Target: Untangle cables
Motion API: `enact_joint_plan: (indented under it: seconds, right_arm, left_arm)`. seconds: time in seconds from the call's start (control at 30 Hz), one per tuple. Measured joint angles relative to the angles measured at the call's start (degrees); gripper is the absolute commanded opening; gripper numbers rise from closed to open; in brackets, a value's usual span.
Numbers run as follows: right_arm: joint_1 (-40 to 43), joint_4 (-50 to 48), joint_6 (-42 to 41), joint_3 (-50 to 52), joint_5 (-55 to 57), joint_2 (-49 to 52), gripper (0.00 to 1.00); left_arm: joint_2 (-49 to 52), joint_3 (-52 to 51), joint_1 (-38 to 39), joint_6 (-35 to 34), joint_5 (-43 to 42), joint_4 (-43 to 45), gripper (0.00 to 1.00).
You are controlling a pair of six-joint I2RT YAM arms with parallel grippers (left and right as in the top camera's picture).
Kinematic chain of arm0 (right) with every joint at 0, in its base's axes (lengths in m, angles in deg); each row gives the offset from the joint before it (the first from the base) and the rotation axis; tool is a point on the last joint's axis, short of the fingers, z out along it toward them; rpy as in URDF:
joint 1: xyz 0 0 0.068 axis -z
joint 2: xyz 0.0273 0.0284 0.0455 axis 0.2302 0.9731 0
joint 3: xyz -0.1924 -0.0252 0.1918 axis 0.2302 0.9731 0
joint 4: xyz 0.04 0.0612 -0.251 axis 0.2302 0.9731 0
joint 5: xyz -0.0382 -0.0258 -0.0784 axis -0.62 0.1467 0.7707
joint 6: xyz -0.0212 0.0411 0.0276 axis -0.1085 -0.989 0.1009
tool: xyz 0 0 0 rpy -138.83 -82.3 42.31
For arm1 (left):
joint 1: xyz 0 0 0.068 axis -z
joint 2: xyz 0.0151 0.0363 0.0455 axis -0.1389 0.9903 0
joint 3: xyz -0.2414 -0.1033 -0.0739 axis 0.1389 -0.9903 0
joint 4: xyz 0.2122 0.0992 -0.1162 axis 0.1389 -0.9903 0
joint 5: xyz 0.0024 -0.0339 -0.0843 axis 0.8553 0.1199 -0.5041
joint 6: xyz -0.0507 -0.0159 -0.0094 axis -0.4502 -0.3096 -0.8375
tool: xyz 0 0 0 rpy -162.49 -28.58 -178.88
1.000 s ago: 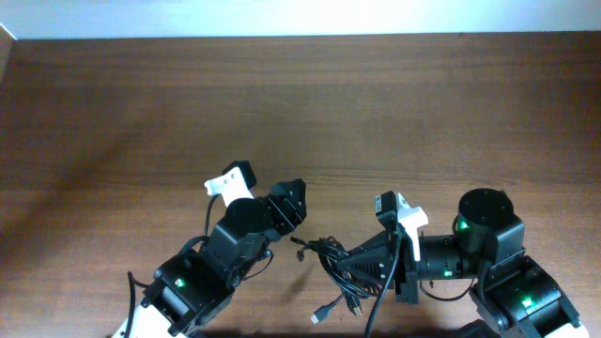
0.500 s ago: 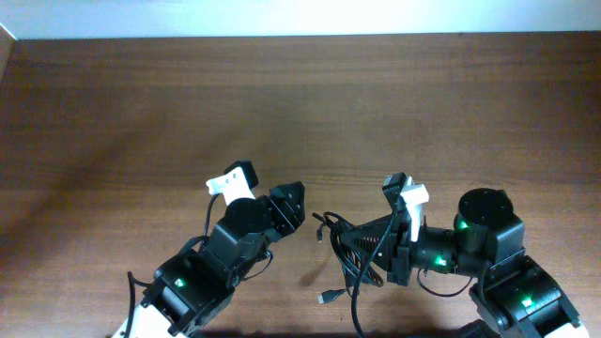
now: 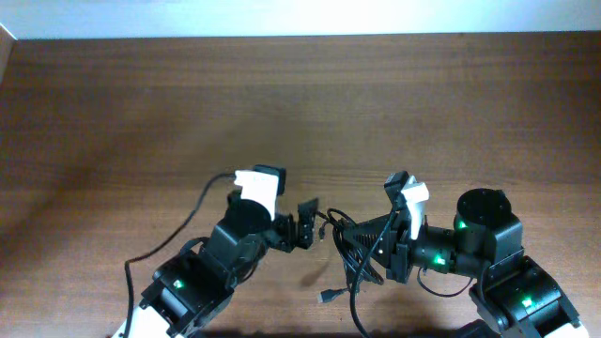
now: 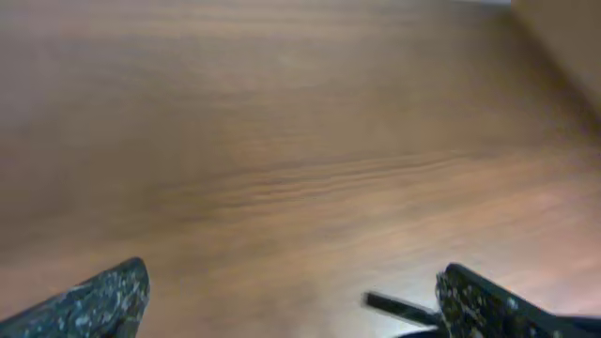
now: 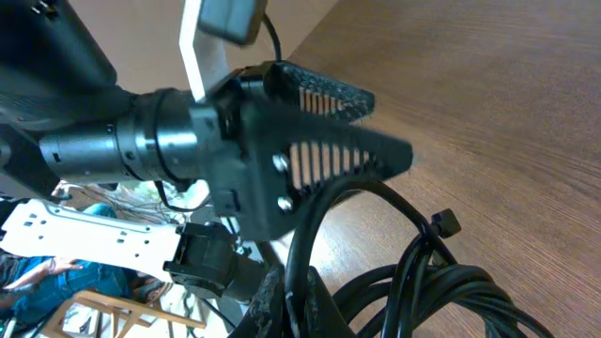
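Cables (image 3: 355, 255) hang as a black bundle low in the overhead frame, a little right of centre, gathered at the tip of my right end effector (image 3: 344, 237). That end effector is closed on the bundle and points toward the left of the frame. Most of the cords sit above the brown wooden tabletop (image 3: 282, 103), which shows a faint shadow under them. One strand drops toward the bottom edge and ends in a small plug (image 3: 329, 297).

In my right wrist view the same cords loop thickly across the bottom right of the frame, and my left arm fills the upper left.

My left end effector (image 3: 307, 231) sits just left of the bundle in the overhead frame, facing it, with its jaws spread wide. In its own wrist view, one of my fingertips (image 4: 103, 299) is in the lower left corner and the other in the lower right, with bare wood between. A thin cable end (image 4: 394, 303) lies just beside the lower right fingertip. I cannot tell whether they touch.
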Motion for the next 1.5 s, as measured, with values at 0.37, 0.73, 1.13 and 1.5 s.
enact_joint_plan:
  seconds: [0.37,0.73,1.13,1.5]
  right_arm:
    - [0.0,0.0,-0.02,0.0,0.0,0.0,0.04]
    - [0.02,-1.49,0.92,0.0,-5.09,0.0,0.04]
    - [0.02,0.11,3.67,0.0,-6.36,0.0,0.04]
    - [0.02,-5.95,8.24,0.04,-20.31,0.0,0.04]
  left_arm:
    - [-5.68,0.0,-0.04,29.27,-16.59,0.11,0.99]
    - [1.01,0.0,-0.04,36.63,-25.77,2.86,0.99]
    - [-9.14,0.0,-0.04,40.79,-29.18,-2.45,0.99]
    - [-12.39,0.0,-0.04,41.38,-30.45,-1.7,0.95]
